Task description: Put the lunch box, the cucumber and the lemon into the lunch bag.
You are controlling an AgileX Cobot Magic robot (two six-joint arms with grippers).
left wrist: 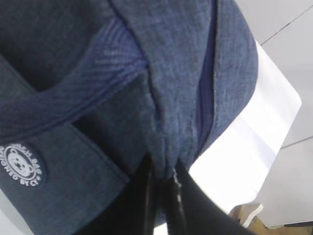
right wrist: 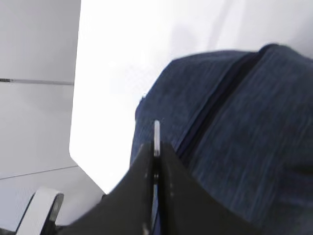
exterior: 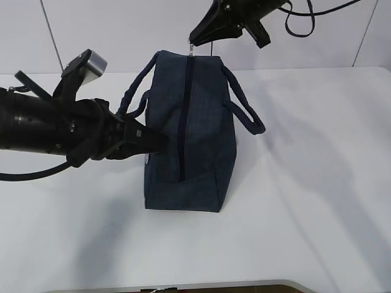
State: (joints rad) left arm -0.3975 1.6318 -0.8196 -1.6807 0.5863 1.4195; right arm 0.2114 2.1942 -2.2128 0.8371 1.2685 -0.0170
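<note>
While the lunch bag [exterior: 189, 134] is stood zipped on the white counter [exterior: 305, 183], its fabric is pinched by the left hand [exterior: 160, 141]; the ring pull [right wrist: 156, 138] is gripped by the right hand [exterior: 192, 43] before pale wall panels [exterior: 110, 30].

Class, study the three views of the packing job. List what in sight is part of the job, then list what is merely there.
Part of the job:
- lunch bag, zipped shut
- zipper pull, pinched by the right tool
- left tool, pinching the bag's fabric

Merely there:
- white table

Lunch box, cucumber and lemon: not in sight.
</note>
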